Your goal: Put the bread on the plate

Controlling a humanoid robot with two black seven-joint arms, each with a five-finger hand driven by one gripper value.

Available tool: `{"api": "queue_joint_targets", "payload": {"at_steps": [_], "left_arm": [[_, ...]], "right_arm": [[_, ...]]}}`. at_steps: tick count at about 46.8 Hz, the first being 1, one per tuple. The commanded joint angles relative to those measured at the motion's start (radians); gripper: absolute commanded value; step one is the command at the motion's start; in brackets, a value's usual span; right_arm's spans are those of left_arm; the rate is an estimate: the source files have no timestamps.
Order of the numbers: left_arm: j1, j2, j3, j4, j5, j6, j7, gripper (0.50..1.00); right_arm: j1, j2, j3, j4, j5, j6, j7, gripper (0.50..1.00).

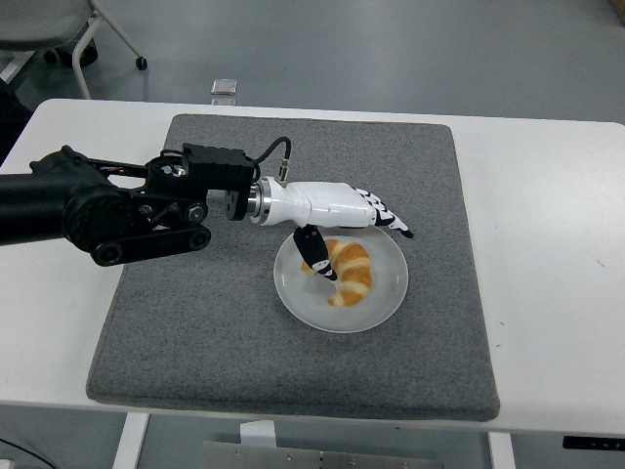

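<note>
1. We see only the left hand (337,217), reaching in over the plate's (296,295) far rim with fingers (389,217) spread flat and the thumb hanging down beside the croissant (348,270); it holds nothing.
2. The croissant lies on the white plate, just right of its centre, so we judge the placing done.
3. To finish well, we lift the hand straight up before pulling back left, so the thumb does not drag the croissant off.
4. The plate sits on a grey felt mat (195,332) that covers most of the white worktop (547,254).
5. Beyond the worktop is grey floor, with a chair base (93,34) at far left and a small grey floor plate (225,88).
</note>
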Motion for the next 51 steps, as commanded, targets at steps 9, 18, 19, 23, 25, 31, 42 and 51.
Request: {"api": "queue_joint_targets", "payload": {"at_steps": [9, 18, 19, 23, 25, 31, 42, 51], "left_arm": [[-0.021, 0.023, -0.057, -0.015, -0.22, 0.001, 0.0, 0.992], [-0.01, 0.023, -0.169, -0.001, -0.647, 0.032, 0.009, 0.992], [-0.008, 0.023, -0.181, 0.003, -0.698, 0.041, 0.009, 0.992], [-0.007, 0.024, -0.218, 0.035, -0.841, 0.083, 0.009, 0.992], [-0.004, 0.03, -0.238, 0.051, -0.887, 0.098, 0.011, 0.992], [0.022, 0.036, -0.295, 0.094, -0.999, 0.124, 0.015, 0.992], [0.075, 0.035, -0.427, 0.21, -1.286, 0.19, 0.052, 0.992], [0.081, 0.07, -0.445, 0.273, -1.47, 0.192, 0.141, 0.994]], "right_arm": [[0.0, 0.0, 0.0, 0.0, 0.0, 0.0, 0.0, 0.932], [0.0, 0.0, 0.0, 0.0, 0.0, 0.0, 0.0, 0.932], [0.0, 0.0, 0.0, 0.0, 0.0, 0.0, 0.0, 0.93], [0.0, 0.0, 0.002, 0.0, 0.0, 0.0, 0.0, 0.93], [0.0, 0.0, 0.0, 0.0, 0.0, 0.0, 0.0, 0.93], [0.0, 0.0, 0.0, 0.0, 0.0, 0.0, 0.0, 0.93], [0.0, 0.0, 0.0, 0.0, 0.0, 0.0, 0.0, 0.93], [0.0, 0.0, 0.0, 0.0, 0.0, 0.0, 0.0, 0.93]]}}
